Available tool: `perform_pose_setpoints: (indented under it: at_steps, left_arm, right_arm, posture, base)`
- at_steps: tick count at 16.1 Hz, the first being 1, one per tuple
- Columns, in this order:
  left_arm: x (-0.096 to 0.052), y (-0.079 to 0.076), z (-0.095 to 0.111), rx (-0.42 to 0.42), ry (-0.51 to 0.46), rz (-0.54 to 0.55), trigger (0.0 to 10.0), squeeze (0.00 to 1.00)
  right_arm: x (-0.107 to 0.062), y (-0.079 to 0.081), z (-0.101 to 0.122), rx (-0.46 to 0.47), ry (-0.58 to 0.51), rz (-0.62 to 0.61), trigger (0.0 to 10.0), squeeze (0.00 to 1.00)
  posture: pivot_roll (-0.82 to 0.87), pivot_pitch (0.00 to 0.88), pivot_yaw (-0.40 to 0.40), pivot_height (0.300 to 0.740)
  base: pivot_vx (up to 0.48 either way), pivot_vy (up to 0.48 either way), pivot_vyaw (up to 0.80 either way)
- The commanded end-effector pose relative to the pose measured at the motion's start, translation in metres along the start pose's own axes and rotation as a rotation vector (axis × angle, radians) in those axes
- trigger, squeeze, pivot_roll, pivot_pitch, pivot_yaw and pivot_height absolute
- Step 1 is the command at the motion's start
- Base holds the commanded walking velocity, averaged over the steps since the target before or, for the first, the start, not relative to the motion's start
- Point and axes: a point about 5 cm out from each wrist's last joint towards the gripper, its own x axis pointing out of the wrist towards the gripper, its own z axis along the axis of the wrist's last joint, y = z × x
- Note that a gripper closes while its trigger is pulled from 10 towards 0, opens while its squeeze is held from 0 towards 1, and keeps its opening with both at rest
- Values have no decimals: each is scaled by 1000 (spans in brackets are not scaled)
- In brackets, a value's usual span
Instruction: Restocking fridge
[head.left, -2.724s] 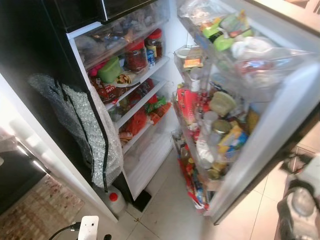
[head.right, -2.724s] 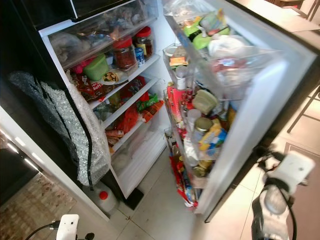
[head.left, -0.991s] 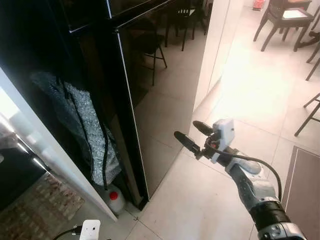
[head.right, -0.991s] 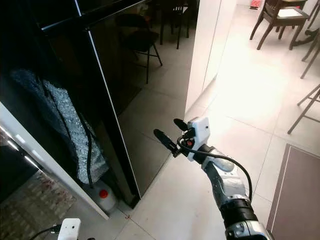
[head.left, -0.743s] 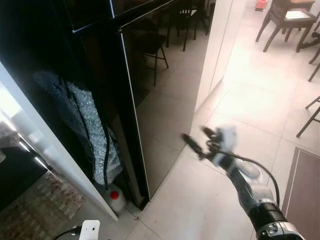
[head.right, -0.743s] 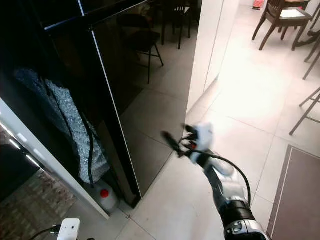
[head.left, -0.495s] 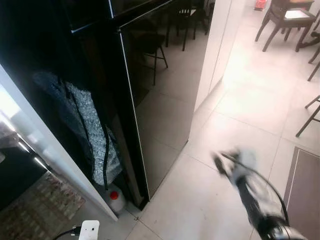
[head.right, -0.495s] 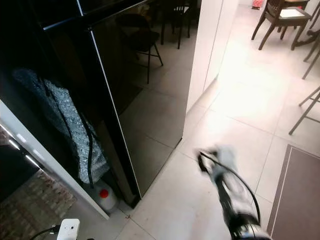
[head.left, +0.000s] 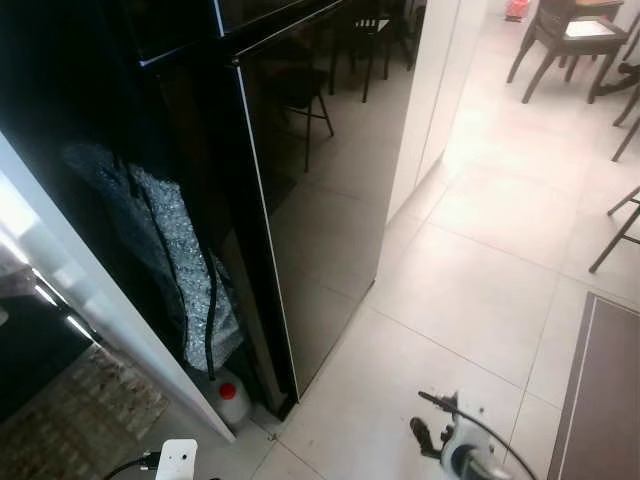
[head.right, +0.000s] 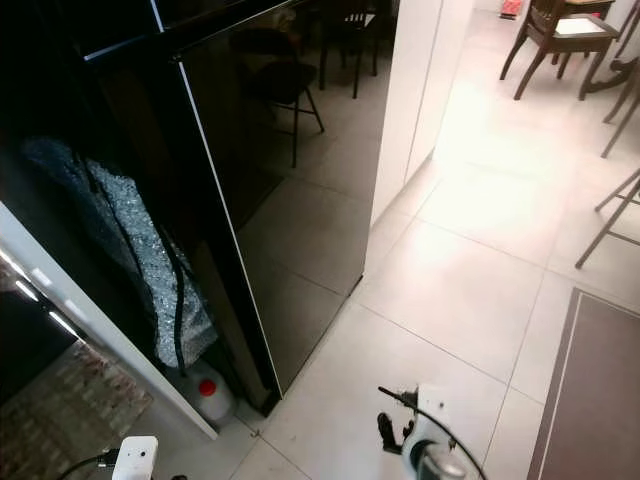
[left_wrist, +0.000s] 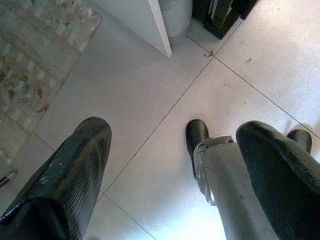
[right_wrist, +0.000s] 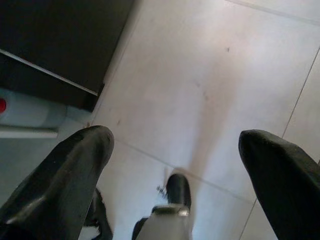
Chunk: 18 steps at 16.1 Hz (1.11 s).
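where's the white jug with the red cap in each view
Left eye view: the white jug stands on the floor at the fridge's foot, lower left of centre.
Right eye view: same spot, lower left.
Right wrist view: pale body at the left edge, red cap cut off.
Left wrist view: probably the pale rounded body at the top edge.
Shared landmark: the white panel beside the jug.

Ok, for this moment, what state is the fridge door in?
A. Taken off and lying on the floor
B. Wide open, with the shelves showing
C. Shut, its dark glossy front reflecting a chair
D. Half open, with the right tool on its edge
C: the fridge door sits flush and shut, a chair mirrored in its glossy black front, and the right tool hangs low over the floor tiles, apart from it.
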Motion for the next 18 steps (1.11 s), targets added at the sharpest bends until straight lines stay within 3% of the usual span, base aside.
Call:
perform_pose_setpoints:
  at_steps: [1, 4, 6, 8, 11, 13, 15, 18]
  left_arm:
    - [0, 4, -2, 11, 20, 4, 10000, 0]
    - [1, 4, 2, 7, 7, 8, 10000, 0]
    - [1, 4, 2, 11, 7, 9, 10000, 0]
    - [1, 5, 2, 15, 11, 10, 10000, 0]
    - [1, 4, 2, 3, 6, 14, 10000, 0]
    - [1, 2, 4, -2, 0, 15, 10000, 0]
    - [2, -2, 6, -16, -8, 17, 10000, 0]
    - [1, -6, 4, -15, -5, 8, 10000, 0]
  right_arm:
    - [-1, 1, -9, 3, 19, -20, 10000, 0]
    - [-3, -2, -18, -21, 26, -37, 10000, 0]
    - [-3, -4, -19, -98, 39, -45, 10000, 0]
    - [-4, -5, -20, -69, 32, -52, 10000, 0]
    - [-3, 3, -20, -179, 35, 27, 10000, 0]
    - [-3, 0, -19, -177, 34, 9, 10000, 0]
    - [-3, -2, -17, -240, 43, 18, 10000, 0]
    - [-6, -7, -28, -247, 72, -3, 10000, 0]
  posture:
    - [-64, 75, 21, 740]
    - [-50, 78, 20, 740]
    - [-52, 79, 24, 740]
    - [-50, 77, 19, 740]
    - [-30, 62, 0, 740]
    - [-29, 56, -6, 740]
    - [-31, 55, -13, 740]
    - [-40, 46, -6, 740]
  base:
    - [0, 0, 0]
    - [0, 0, 787]
    - [0, 0, 794]
    - [0, 0, 794]
    - [0, 0, 794]
    - [0, 0, 794]
    - [0, 0, 800]
    - [0, 0, 800]
